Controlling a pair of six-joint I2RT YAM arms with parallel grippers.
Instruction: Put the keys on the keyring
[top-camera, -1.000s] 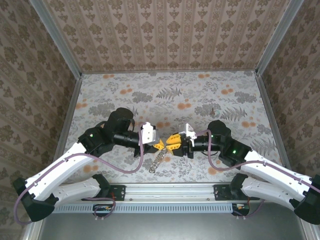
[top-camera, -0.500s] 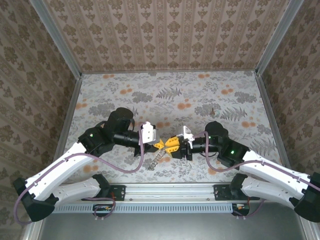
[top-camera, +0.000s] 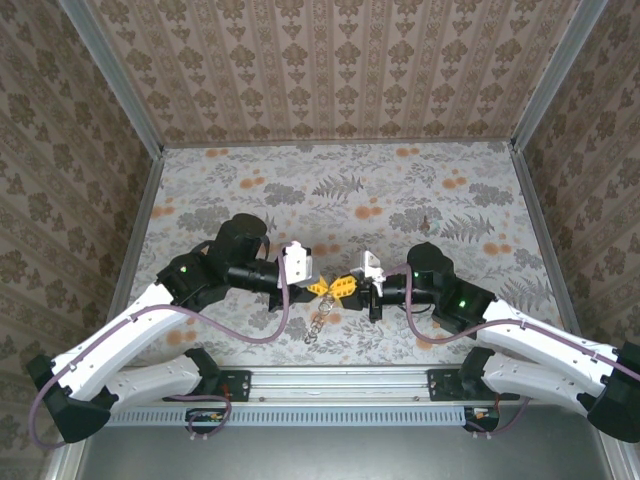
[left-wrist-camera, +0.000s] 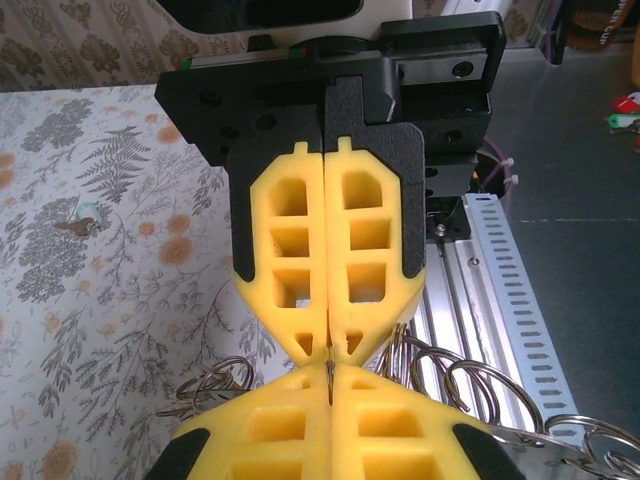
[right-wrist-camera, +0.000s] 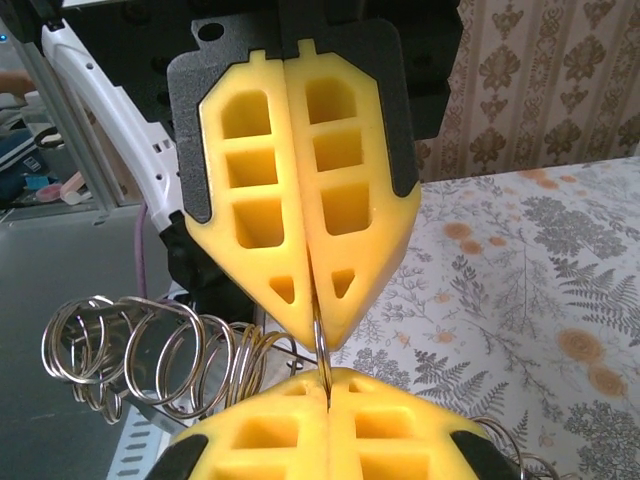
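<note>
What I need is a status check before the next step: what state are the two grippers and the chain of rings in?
left gripper: shut, pinching a ring of the keyring at its fingertips.
right gripper: shut, tip to tip with the left gripper, the same ring's wire in its seam.
keyring: held between both grippers, its other rings hanging loose.

The right gripper (top-camera: 339, 287) has closed (on the keyring (top-camera: 314, 324), meeting the left gripper (top-camera: 325, 289)).
</note>
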